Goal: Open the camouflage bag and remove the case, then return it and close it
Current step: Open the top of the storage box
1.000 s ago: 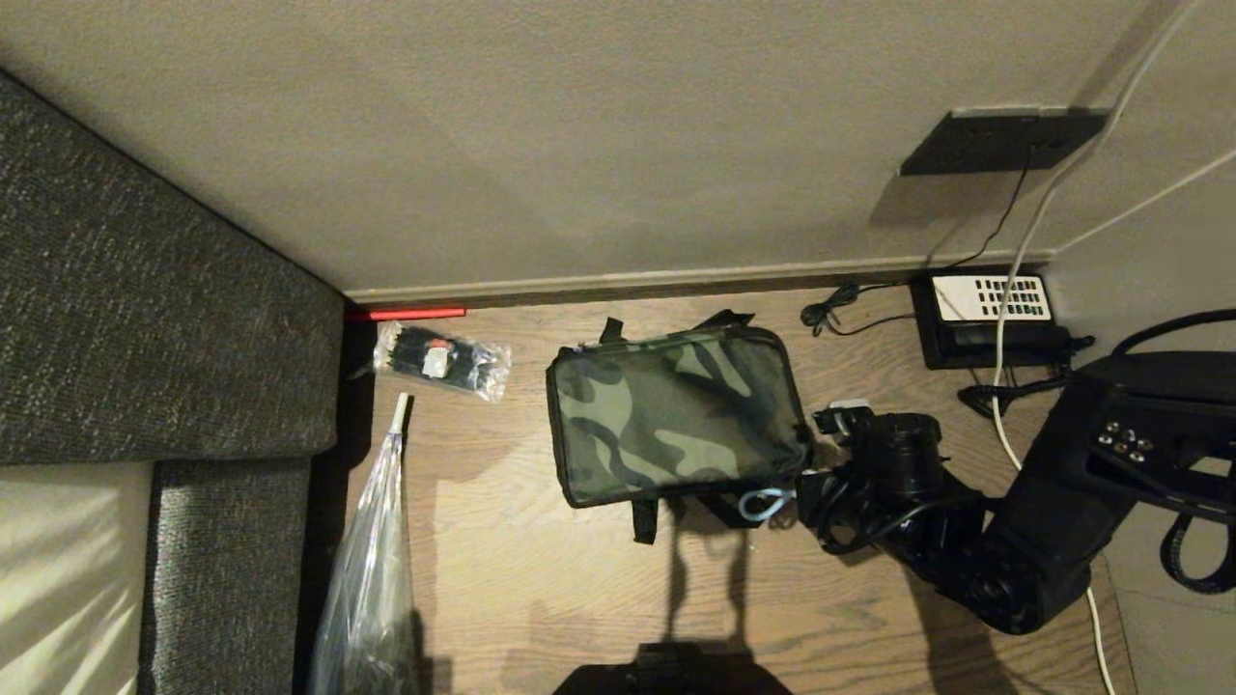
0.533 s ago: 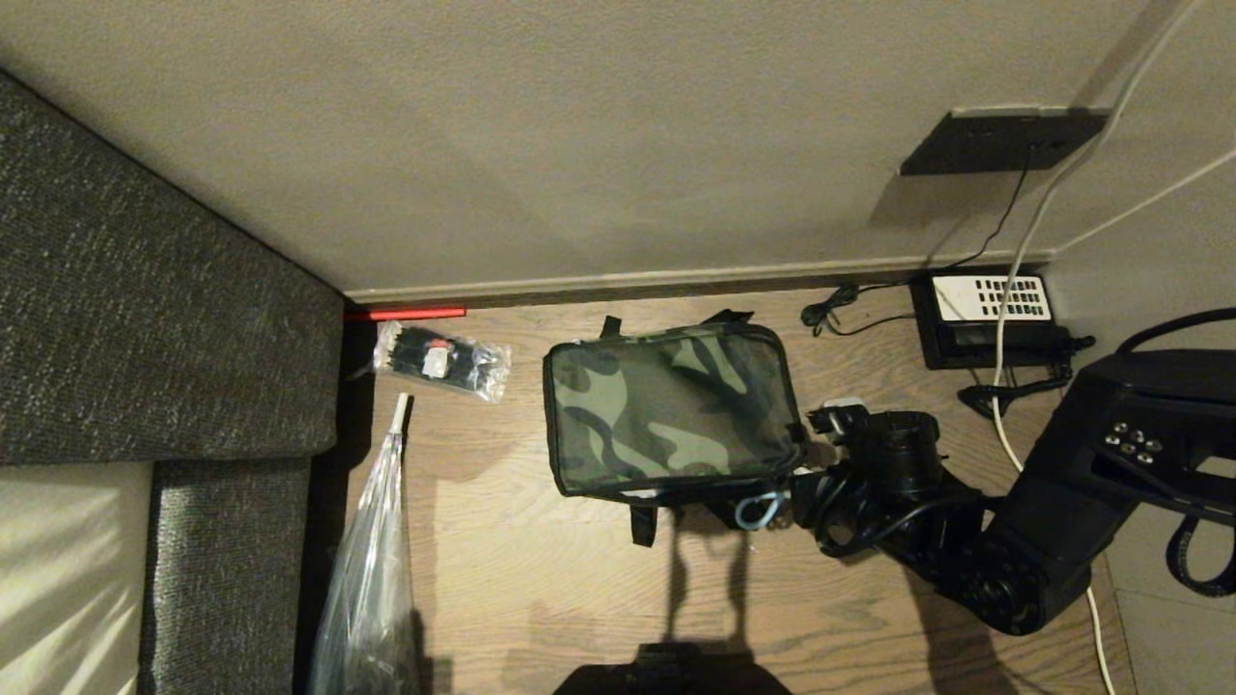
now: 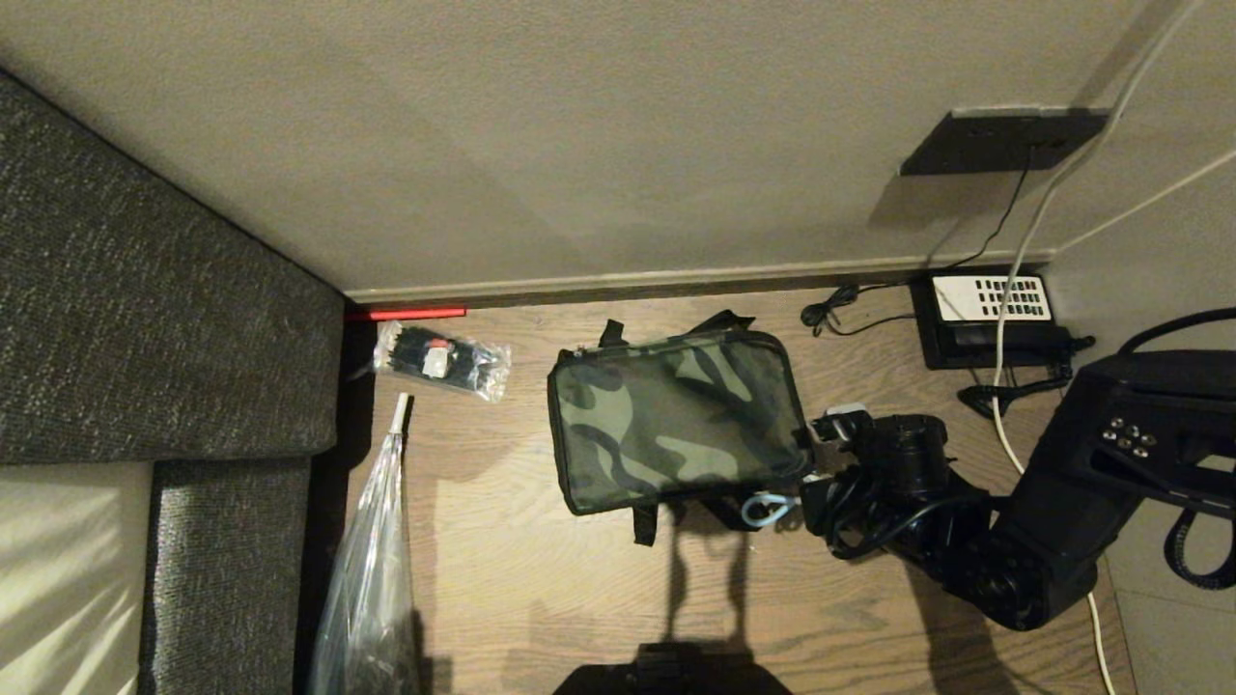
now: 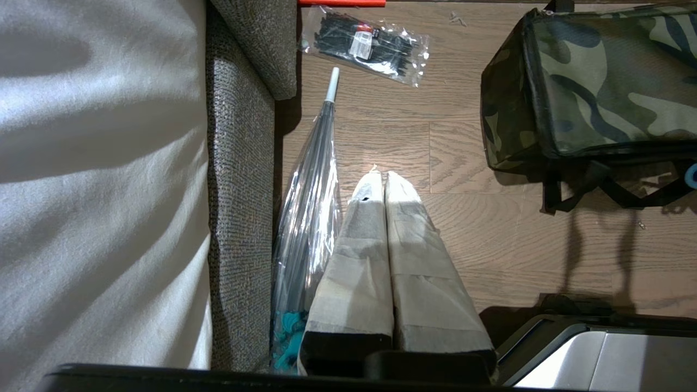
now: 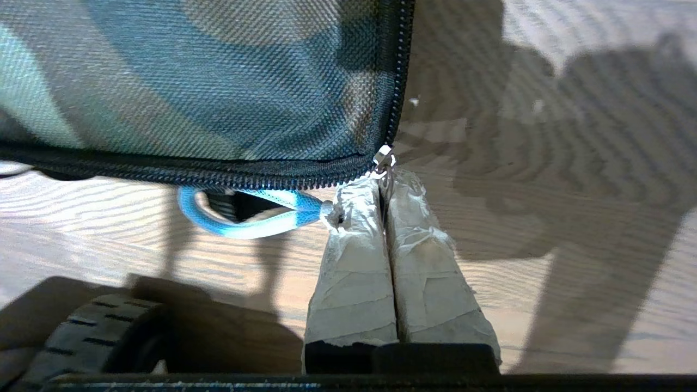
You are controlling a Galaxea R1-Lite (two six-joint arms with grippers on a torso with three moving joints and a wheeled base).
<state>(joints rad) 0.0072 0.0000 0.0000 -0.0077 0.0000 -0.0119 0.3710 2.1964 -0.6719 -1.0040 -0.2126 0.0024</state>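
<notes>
One arm works: the right gripper (image 5: pixel 384 182), reaching in low from four o'clock, pinches the zipper pull (image 5: pixel 384 158) at the zipped camouflage bag's (image 3: pixel 676 420) five-o'clock corner on the wooden floor (image 3: pixel 541 579), the blue cord loop (image 5: pixel 245 218) beside it.

The camouflage bag (image 3: pixel 676 420) I face is mottled in dark green, pale green and black, edged with a black zipper (image 5: pixel 218 175) and black straps (image 3: pixel 642 519). A light blue cord loop (image 5: pixel 245 218) hangs at its corner. My fingers (image 5: pixel 354 261) are wrapped in off-white tape. The floor (image 3: pixel 541 579) is brown woodgrain; a red strip (image 3: pixel 406 313) lies by the grey wall (image 3: pixel 579 145).
</notes>
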